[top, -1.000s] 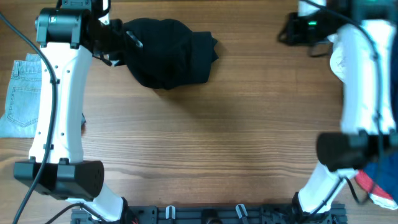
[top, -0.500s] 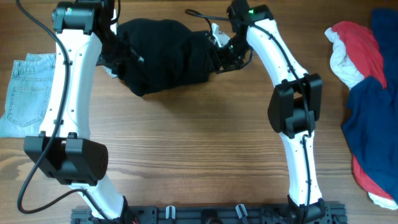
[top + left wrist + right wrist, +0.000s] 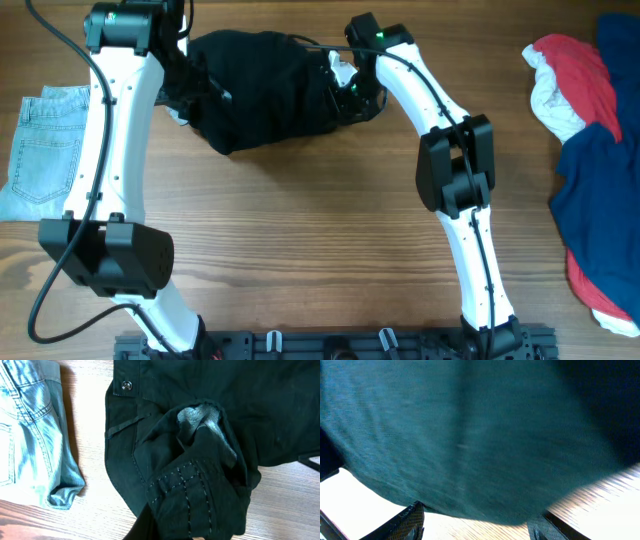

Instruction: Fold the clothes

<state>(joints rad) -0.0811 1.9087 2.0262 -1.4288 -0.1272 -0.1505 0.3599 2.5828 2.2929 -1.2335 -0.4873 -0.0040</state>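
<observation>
At the far left lies one pair of pale blue jeans point(image 3: 40, 140), flat on the table point(image 3: 320, 230), its outer side cut off by the edge of the overhead view. My left arm stands just beside it, and the two are apart.

Next comes the one black pair of trousers point(image 3: 265, 85), the piece I am working on. It sits bunched up near the far edge of the table, between my two claws. My left claw point(image 3: 188, 92) is at its left edge. In the left wrist view a stitched wad of black cloth rises at the place where my fingers are, and that claw is clamped shut. The same view shows one metal snap point(image 3: 126, 386) on the waistband, a grey lining turned outward, and the jeans' hem close to the trousers' edge with a strip of bare wood between them.

My right claw point(image 3: 345, 92) is at the trousers' right edge. In its own view, which is blurred, dark cloth fills nearly everything and the two fingers point(image 3: 409, 521) stand wide apart under it, gripping nothing that I can see.

From the trousers toward my bases, the wood is bare across the whole middle and near side. This is the widest free stretch.

At the far right lies one heap of red, white and dark blue cloth point(image 3: 590, 150), running off the right edge. I cannot count its pieces. It is well apart from my right arm.
</observation>
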